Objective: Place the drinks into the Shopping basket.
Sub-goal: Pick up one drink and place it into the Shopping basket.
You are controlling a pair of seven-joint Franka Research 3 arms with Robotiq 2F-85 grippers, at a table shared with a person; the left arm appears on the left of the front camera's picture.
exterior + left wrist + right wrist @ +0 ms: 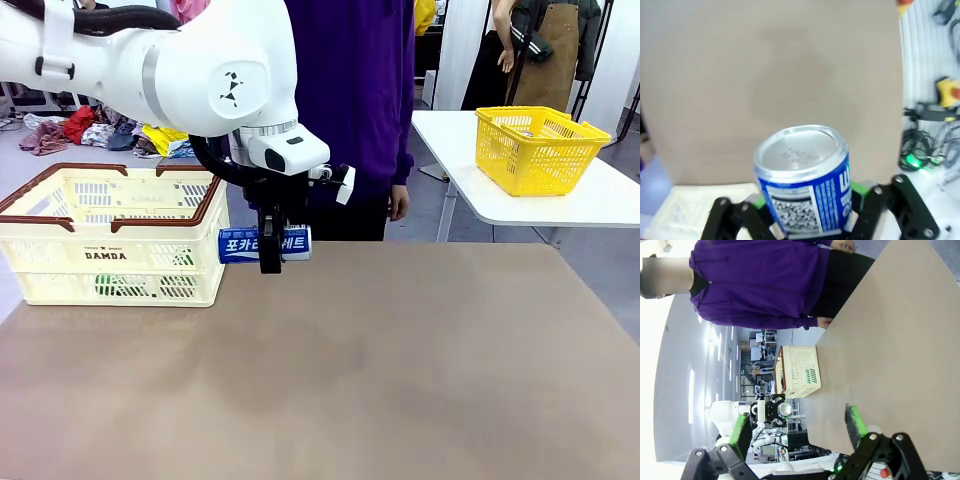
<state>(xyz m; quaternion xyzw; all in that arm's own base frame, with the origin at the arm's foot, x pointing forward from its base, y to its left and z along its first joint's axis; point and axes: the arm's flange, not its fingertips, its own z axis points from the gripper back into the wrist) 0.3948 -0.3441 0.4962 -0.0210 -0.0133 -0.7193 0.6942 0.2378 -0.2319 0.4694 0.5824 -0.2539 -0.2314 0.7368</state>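
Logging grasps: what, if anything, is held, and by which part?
The blue can, sideways, clamped at mid-body by the left jaws; right jaws empty.

The blue can (pixel 802 165) is glossy metal, the Shopping basket (pixel 60 262) plastic, the table (pixel 400 370) matt.

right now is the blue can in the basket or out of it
Out: the left gripper holds the blue can sideways in the air beside the Shopping basket.

The Shopping basket (pixel 150 262) is carrying "DAMDA" in dark capitals on its cream side, under a smaller line too fine to read. The blue can (pixel 238 244) is showing white Korean lettering, "포카" and "웨트", the left pincer (pixel 270 264) hiding the middle. Its silver end is bearing a stamped code, too blurred to read.
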